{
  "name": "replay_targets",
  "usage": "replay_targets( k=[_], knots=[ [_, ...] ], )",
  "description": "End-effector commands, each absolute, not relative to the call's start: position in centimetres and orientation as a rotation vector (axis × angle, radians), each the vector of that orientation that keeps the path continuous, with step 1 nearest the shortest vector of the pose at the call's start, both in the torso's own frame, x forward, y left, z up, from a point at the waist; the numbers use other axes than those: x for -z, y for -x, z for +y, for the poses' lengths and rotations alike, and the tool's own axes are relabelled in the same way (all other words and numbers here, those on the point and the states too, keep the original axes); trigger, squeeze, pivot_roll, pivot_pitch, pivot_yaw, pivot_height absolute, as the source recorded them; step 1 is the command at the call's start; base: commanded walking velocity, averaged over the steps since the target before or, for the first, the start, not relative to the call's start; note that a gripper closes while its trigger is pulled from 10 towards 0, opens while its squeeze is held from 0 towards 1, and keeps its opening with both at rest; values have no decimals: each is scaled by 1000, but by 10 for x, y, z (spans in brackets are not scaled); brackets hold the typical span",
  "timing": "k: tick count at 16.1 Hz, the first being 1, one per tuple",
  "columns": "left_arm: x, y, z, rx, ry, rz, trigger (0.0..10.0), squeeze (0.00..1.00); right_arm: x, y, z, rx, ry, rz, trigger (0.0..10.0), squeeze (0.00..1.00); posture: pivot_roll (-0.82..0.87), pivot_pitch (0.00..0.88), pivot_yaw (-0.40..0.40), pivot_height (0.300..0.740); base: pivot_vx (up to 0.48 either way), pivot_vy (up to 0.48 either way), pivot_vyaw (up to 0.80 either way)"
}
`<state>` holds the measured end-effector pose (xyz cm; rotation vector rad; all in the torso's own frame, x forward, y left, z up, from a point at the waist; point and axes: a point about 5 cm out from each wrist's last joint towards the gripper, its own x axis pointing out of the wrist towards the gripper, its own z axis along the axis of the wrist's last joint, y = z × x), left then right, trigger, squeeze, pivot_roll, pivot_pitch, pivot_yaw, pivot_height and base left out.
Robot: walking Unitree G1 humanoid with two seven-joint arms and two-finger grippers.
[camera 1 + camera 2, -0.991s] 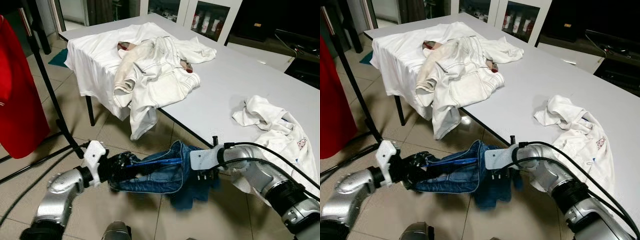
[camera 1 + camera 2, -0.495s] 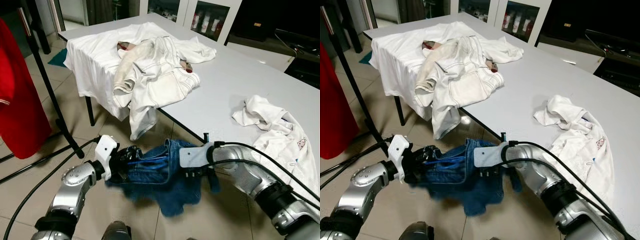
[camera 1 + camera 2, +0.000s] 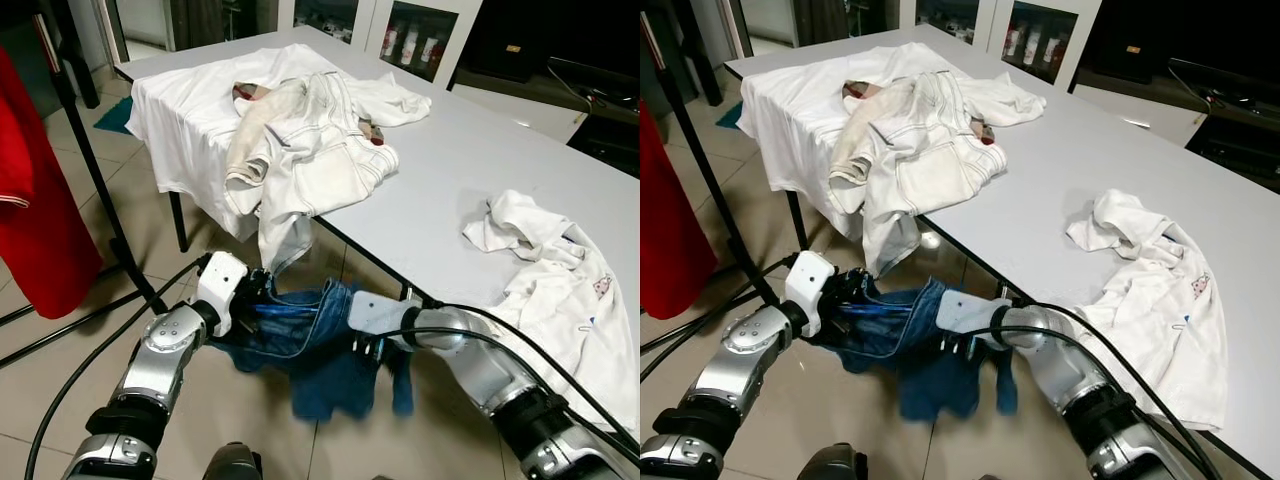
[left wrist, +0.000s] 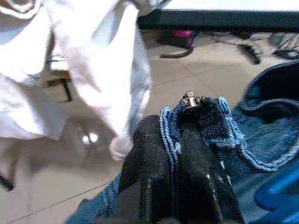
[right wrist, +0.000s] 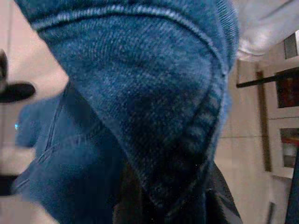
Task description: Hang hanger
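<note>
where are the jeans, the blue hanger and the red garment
jeans [image 3: 335, 385], left eye view, on the leg hanging down toward the floor
blue hanger [image 4: 280, 196], left wrist view, on the blue plastic bar beside the denim
red garment [image 3: 35, 215], left eye view, on the middle of the hanging cloth

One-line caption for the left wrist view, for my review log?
Left gripper fingers pinch the blue jeans waistband by its metal button, white garment hanging behind.
</note>
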<state>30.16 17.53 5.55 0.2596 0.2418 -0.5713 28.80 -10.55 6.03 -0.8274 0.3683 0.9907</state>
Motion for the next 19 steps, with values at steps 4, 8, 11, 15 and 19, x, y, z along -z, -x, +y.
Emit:
replay_targets(
  k=[4,8,11,15,19],
  knots=[
    [-63,-311,152,572,-325,224,0,0,-82,-288,-92,-1026,695,288,0,0,186,5,-112,710,0,0,0],
    [-79,-318,138,579,-320,152,0,0,-80,-284,-88,-1043,631,306,0,0,182,12,-116,710,0,0,0],
    [-91,-315,133,641,-235,104,0,0,-80,-285,-93,-1030,582,287,0,0,180,15,-113,710,0,0,0],
    [-96,-307,128,668,-90,77,0,0,-75,-291,-99,-952,491,295,0,0,179,16,-110,710,0,0,0],
    [-94,-290,108,741,-45,72,0,0,-82,-308,-100,-794,389,254,0,0,179,19,-101,710,0,0,0]
  ],
)
